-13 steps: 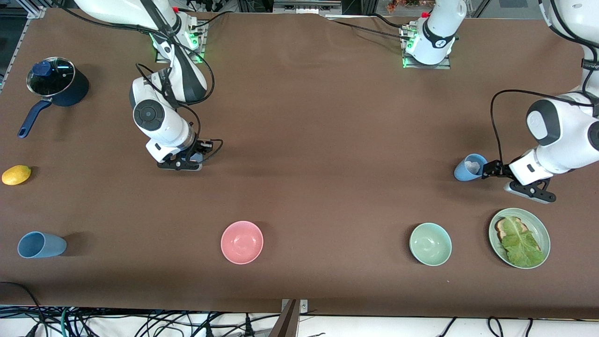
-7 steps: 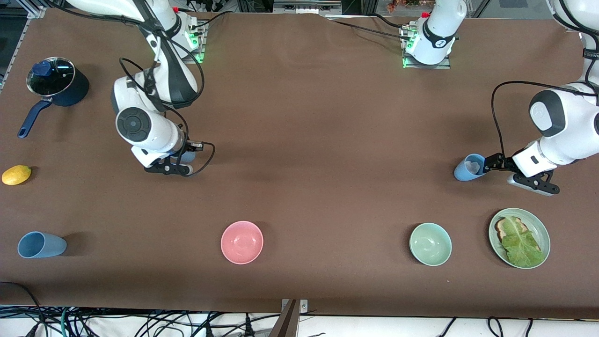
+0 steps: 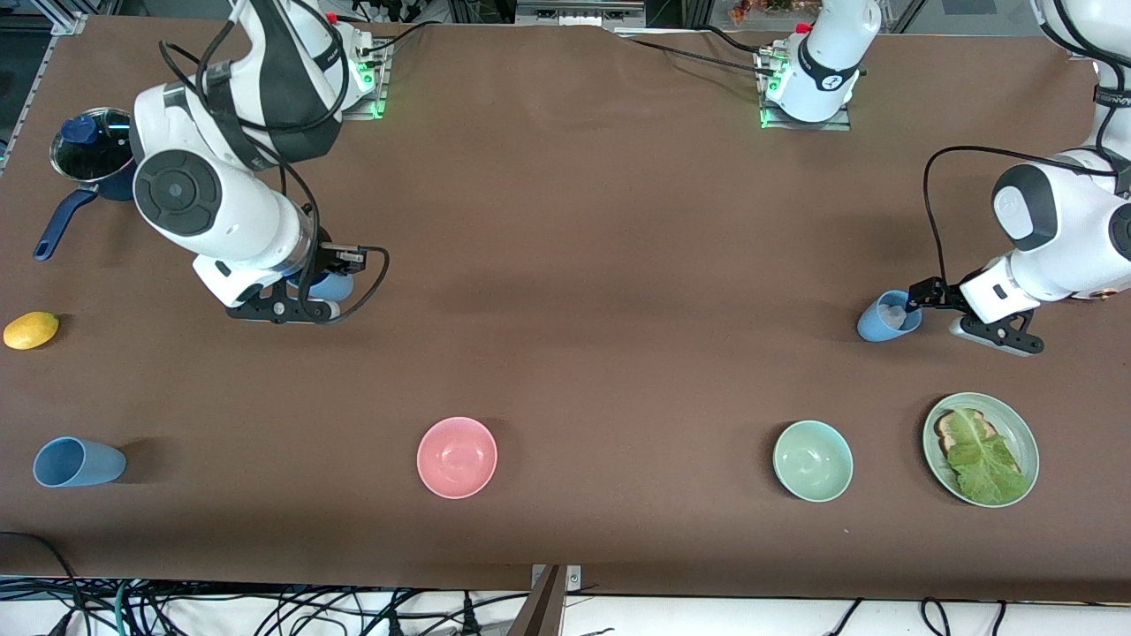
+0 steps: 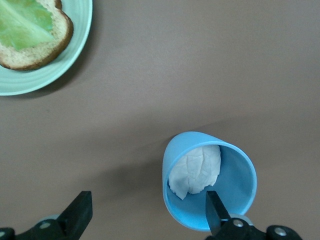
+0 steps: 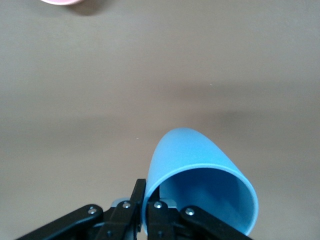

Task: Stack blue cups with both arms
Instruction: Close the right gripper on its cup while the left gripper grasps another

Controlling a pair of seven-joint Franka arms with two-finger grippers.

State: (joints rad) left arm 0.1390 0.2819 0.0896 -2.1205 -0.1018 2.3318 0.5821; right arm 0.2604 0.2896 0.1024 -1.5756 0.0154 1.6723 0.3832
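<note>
the right gripper (image 3: 311, 287) pinches the rim of 1 blue cup (image 5: 200, 185), lifted clear of the table (image 3: 574, 265) near the right arm's end, apparently to carry it for stacking. the left gripper (image 4: 145, 215), jaws wide, has 1 finger (image 4: 214, 212) above a 2nd cup (image 4: 207, 185) holding white paper (image 4: 197, 170), near the left arm's end. a 3rd cup (image 3: 78, 462) lies tipped by the right arm's front corner.
</note>
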